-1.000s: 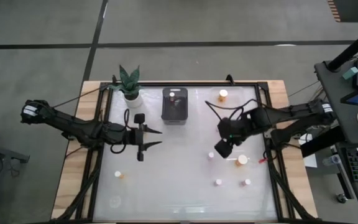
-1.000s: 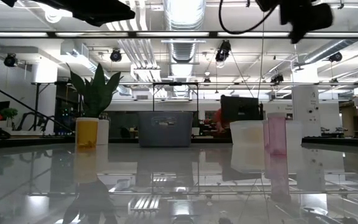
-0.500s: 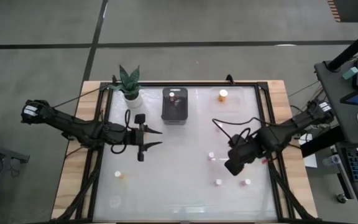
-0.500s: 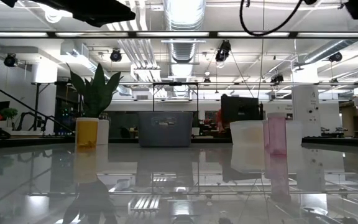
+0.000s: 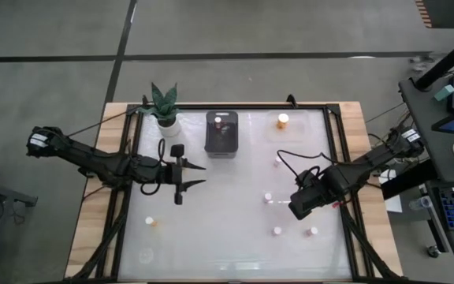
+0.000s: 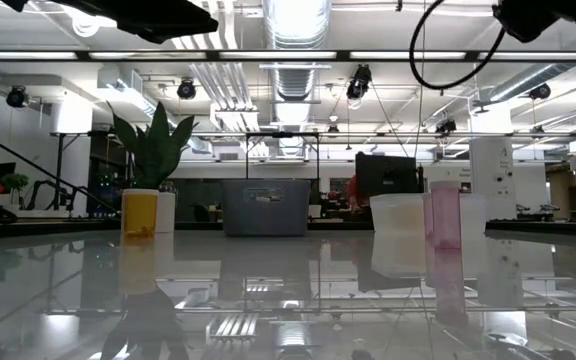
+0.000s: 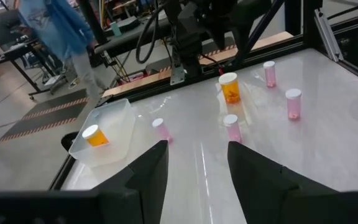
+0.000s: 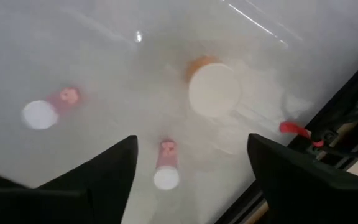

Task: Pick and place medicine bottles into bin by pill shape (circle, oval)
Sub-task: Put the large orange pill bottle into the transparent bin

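Observation:
My right gripper (image 5: 296, 208) hangs open, fingers pointing down, above the table's right half. In its wrist view (image 8: 192, 143) an orange bottle with a white cap (image 8: 213, 91) stands upright on the table below and just ahead of the fingers, untouched. In the high view the gripper hides it. Small pinkish bottles stand around it (image 5: 268, 197) (image 5: 277, 231) (image 5: 314, 232) (image 5: 277, 162). My left gripper (image 5: 199, 175) waits open left of the table's middle, touching nothing. A dark bin (image 5: 221, 132) and a clear bin (image 5: 282, 121) with an orange bottle stand at the far side.
A small orange bottle (image 5: 151, 222) stands near the left edge. A potted plant (image 5: 164, 106) stands at the far left corner. A black frame rail (image 5: 339, 170) runs along the table's right edge, close to my right arm. A person (image 7: 61, 31) stands beyond the table.
My right gripper has gone from the table's middle toward the near and right edges and now hangs over the orange bottle, hiding it in the high view. It has slowed in the last half second. The small bottle it covered before now shows. No bottle has moved.

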Robot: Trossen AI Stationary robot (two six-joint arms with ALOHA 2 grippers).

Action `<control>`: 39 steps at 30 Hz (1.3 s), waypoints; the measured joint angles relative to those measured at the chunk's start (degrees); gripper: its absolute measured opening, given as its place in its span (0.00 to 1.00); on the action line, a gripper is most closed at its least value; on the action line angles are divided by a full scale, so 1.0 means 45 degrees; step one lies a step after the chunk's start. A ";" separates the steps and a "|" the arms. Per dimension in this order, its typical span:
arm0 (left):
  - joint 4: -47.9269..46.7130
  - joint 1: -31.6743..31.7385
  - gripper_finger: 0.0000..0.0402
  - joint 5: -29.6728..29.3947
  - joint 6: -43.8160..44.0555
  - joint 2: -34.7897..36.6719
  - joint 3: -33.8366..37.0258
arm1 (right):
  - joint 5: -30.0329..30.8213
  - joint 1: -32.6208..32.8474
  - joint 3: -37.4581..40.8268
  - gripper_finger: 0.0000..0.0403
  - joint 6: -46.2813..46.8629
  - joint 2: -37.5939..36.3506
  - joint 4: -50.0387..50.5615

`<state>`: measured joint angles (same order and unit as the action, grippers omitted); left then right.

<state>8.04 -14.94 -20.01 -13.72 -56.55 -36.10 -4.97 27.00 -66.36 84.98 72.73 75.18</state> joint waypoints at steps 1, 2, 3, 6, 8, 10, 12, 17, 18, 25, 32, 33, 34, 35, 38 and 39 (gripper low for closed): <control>0.0003 0.0000 0.38 0.0000 -0.0003 0.0000 0.0000 | 0.0000 0.0000 0.0133 0.76 0.0028 0.0000 -0.0001; 0.0001 0.0000 0.38 0.0000 -0.0004 0.0000 0.0000 | 0.0000 0.0000 0.0277 0.78 0.0070 0.0000 -0.0028; -0.0001 0.0000 0.38 0.0000 -0.0004 0.0000 0.0000 | 0.0001 0.0000 0.0450 0.79 0.0138 0.0000 -0.0042; 0.0003 0.0000 0.38 0.0000 -0.0004 0.0000 0.0000 | 0.0000 0.0000 0.0965 0.83 0.0271 -0.0029 -0.0187; -0.0001 0.0000 0.38 0.0000 -0.0018 0.0000 0.0000 | 0.0000 0.0000 0.1243 0.84 0.0356 -0.0050 -0.0164; 0.0002 0.0000 0.38 0.0000 -0.0023 0.0000 0.0000 | 0.0000 0.0000 0.1482 0.85 0.0456 -0.0084 -0.0211; -0.0001 0.0005 0.38 0.0000 -0.0024 0.0000 0.0000 | -0.0002 0.0000 0.1683 0.85 0.0482 -0.0121 -0.0251; 0.0004 0.0010 0.38 0.0000 -0.0033 0.0000 0.0000 | 0.0000 -0.0005 0.2011 0.85 0.0484 -0.0151 -0.0537; 0.0004 0.0010 0.38 0.0000 -0.0033 0.0000 0.0000 | 0.0000 -0.0005 0.2034 0.85 0.0484 -0.0151 -0.0617; 0.0004 0.0010 0.38 0.0000 -0.0038 0.0000 0.0000 | 0.0000 -0.0005 0.2023 0.85 0.0474 -0.0152 -0.0840; 0.0009 0.0010 0.38 0.0000 -0.0044 0.0000 0.0000 | 0.0121 -0.0005 0.2339 0.85 0.0542 -0.0058 -0.1153; 0.0009 0.0010 0.38 0.0000 -0.0048 0.0000 0.0000 | 0.0121 -0.0005 0.2453 0.85 0.0542 -0.0053 -0.1344; 0.0009 0.0010 0.38 0.0000 -0.0052 0.0000 0.0000 | 0.0124 -0.0005 0.2573 0.85 0.0542 -0.0053 -0.1580; 0.0009 0.0010 0.38 0.0000 -0.0052 0.0000 0.0000 | 0.0130 -0.0005 0.2688 0.85 0.0542 -0.0053 -0.1794; 0.0009 0.0010 0.38 0.0000 -0.0057 0.0000 0.0000 | 0.0131 -0.0005 0.3006 0.85 0.0542 -0.0053 -0.2074; 0.0009 0.0010 0.38 0.0000 -0.0057 0.0000 0.0000 | 0.0131 -0.0005 0.3111 0.85 0.0542 -0.0053 -0.2111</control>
<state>8.08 -14.90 -20.01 -13.98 -56.55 -36.10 -4.38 26.98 -52.36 87.42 72.49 65.68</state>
